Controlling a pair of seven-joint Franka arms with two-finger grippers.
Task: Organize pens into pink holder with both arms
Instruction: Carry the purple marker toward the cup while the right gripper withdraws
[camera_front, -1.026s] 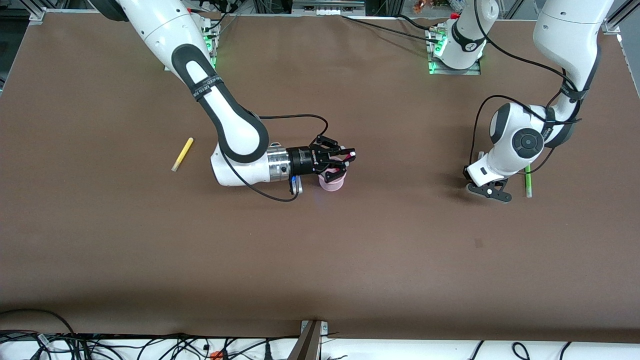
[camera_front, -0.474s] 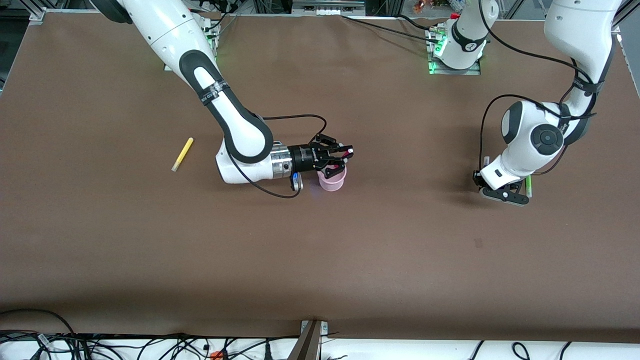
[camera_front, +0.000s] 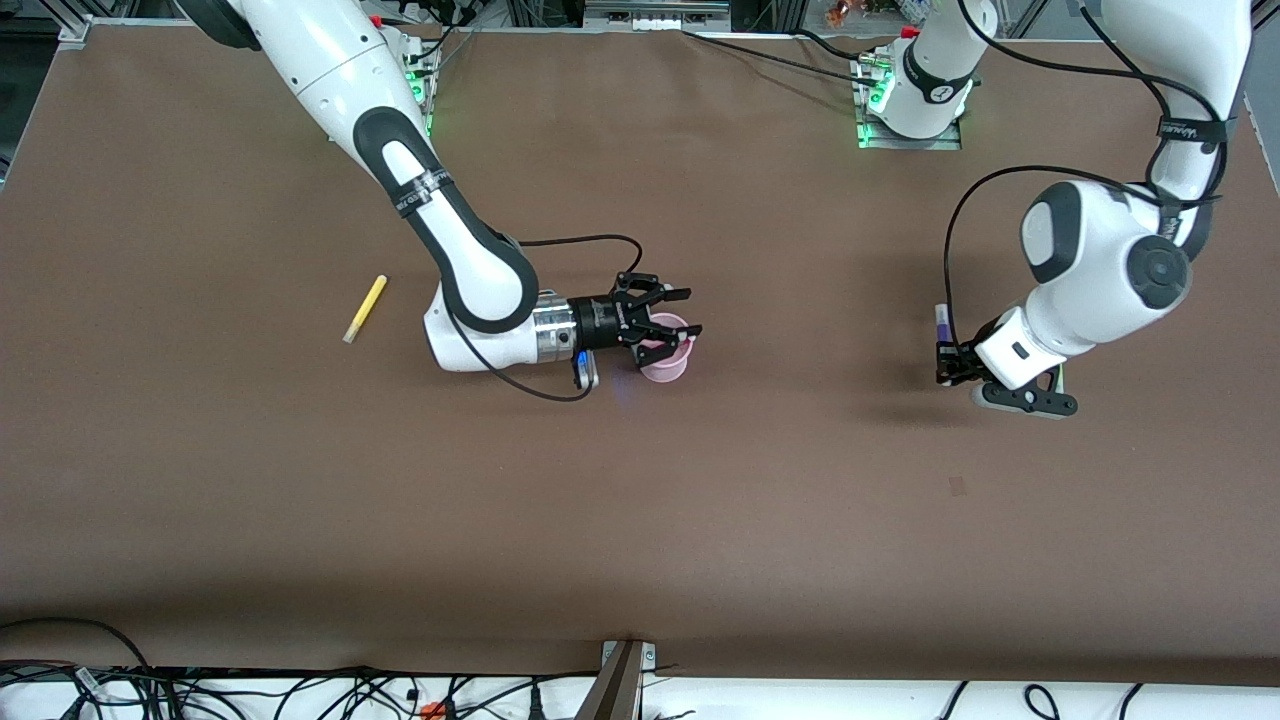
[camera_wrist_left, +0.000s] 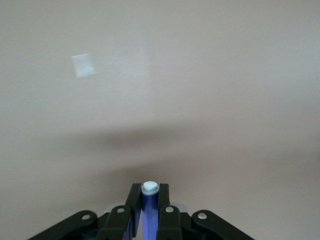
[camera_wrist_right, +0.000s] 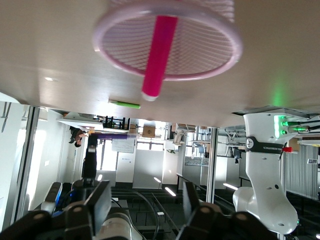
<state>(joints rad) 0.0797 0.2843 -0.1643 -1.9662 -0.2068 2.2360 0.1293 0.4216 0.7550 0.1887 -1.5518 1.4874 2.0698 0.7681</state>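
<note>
The pink holder (camera_front: 664, 369) stands upright mid-table, with the magenta pen (camera_wrist_right: 159, 55) inside it. My right gripper (camera_front: 686, 312) is open and empty just over the holder's rim (camera_wrist_right: 165, 42). My left gripper (camera_front: 944, 352) is shut on the dark purple pen (camera_front: 940, 320) and holds it above the table toward the left arm's end. The pen's white tip (camera_wrist_left: 149, 188) shows between the fingers. The green pen (camera_front: 1061, 374) lies on the table, mostly hidden under the left arm. The yellow pen (camera_front: 365, 308) lies toward the right arm's end.
A small pale square mark (camera_front: 957, 486) is on the brown table (camera_front: 640, 520), nearer to the front camera than the left gripper. Cables run along the table's front edge and by the arm bases.
The right gripper let the magenta pen drop into the holder. The left arm rose with the purple pen in its gripper.
</note>
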